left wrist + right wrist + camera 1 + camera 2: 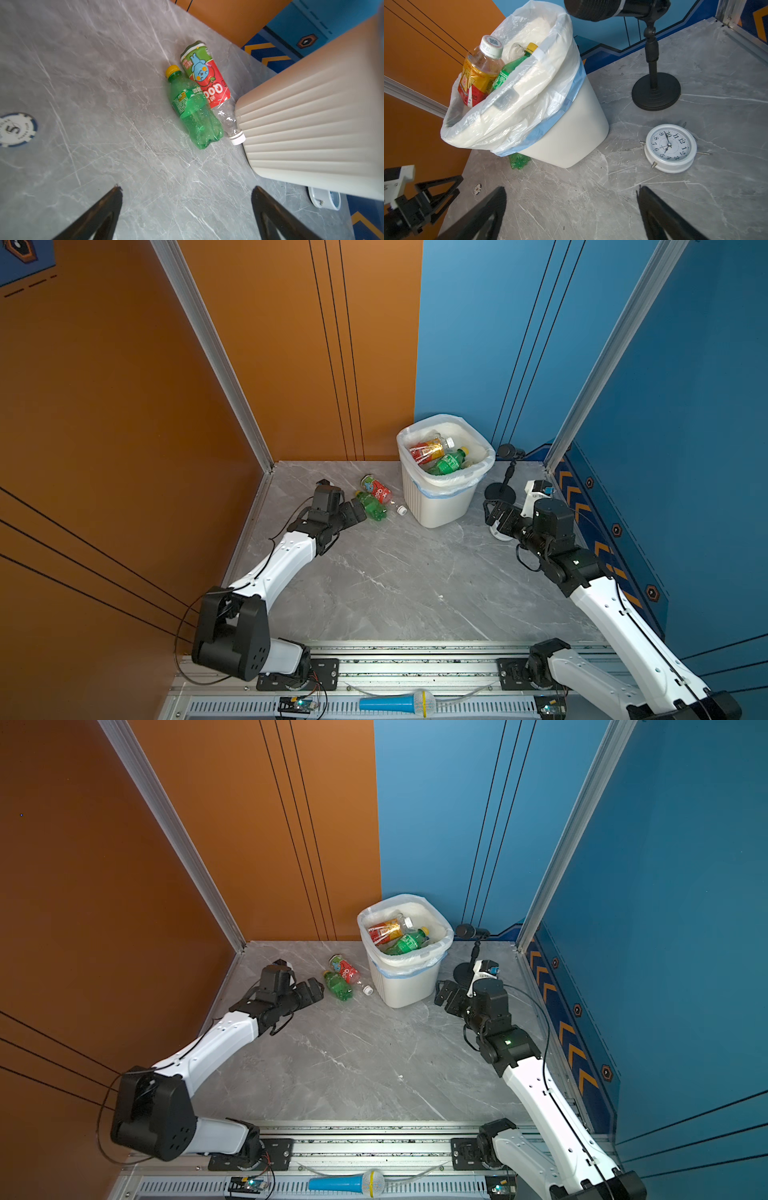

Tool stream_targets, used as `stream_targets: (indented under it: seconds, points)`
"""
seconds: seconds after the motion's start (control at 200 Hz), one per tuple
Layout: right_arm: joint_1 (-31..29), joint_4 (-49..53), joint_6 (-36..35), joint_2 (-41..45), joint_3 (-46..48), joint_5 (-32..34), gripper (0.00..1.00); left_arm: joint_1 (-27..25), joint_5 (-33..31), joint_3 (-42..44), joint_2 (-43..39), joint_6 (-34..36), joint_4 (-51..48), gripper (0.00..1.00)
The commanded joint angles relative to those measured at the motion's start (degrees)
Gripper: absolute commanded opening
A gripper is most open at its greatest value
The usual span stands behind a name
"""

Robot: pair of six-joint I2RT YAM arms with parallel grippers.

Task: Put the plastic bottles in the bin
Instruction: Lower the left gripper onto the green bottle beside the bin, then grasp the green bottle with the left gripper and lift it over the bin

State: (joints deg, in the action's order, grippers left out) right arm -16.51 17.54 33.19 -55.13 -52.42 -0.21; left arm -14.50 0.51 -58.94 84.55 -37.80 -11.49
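Note:
Two plastic bottles lie side by side on the grey table, left of the bin: a green bottle (pixel 372 507) (pixel 338 987) (pixel 194 112) with a yellow cap and a red-labelled bottle (pixel 377 490) (pixel 346 970) (pixel 204 79) whose white cap touches the bin's wall. The white ribbed bin (pixel 440 506) (pixel 405 988) (pixel 301 124) (pixel 566 135) holds an orange-labelled bottle (pixel 428 450) (pixel 475 81) and another green bottle (pixel 449 462). My left gripper (pixel 356 510) (pixel 187 188) is open, just short of the green bottle. My right gripper (pixel 492 512) (pixel 571 188) hangs open and empty, right of the bin.
A black microphone stand (pixel 500 491) (pixel 655 93) and a white alarm clock (pixel 669 148) sit right of the bin. A poker chip (pixel 16 129) lies on the table near the left arm. A blue cone (pixel 390 702) rests on the front rail. Walls close three sides.

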Motion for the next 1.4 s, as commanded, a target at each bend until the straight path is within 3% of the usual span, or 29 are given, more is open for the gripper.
stream_targets:
  seconds: [0.0,0.24,0.626,1.182,1.292,1.392]
  points:
    - [-0.32,2.45,-2.29,-0.09,-1.85,0.63,1.00,0.52,1.91,-4.73,5.06,-3.26,-0.57,0.94]
    - [-0.18,3.75,-3.43,1.23,-1.71,1.32,1.00,0.35,3.34,-13.28,16.56,-4.73,-1.34,0.91]
    - [0.76,3.91,-3.66,3.00,-0.22,1.32,1.00,0.97,5.43,-21.41,27.92,-4.82,-2.40,0.90]
    - [3.01,4.20,-3.90,4.29,0.65,0.82,1.00,0.59,5.75,-26.03,35.48,-6.23,-3.37,0.90]
    - [3.43,4.05,-3.83,4.33,0.75,0.65,1.00,0.57,6.23,-26.17,36.12,-6.45,-3.83,0.87]
    - [3.72,3.91,-3.75,4.26,0.83,0.51,1.00,0.35,6.18,-25.55,35.95,-6.45,-3.80,0.77]
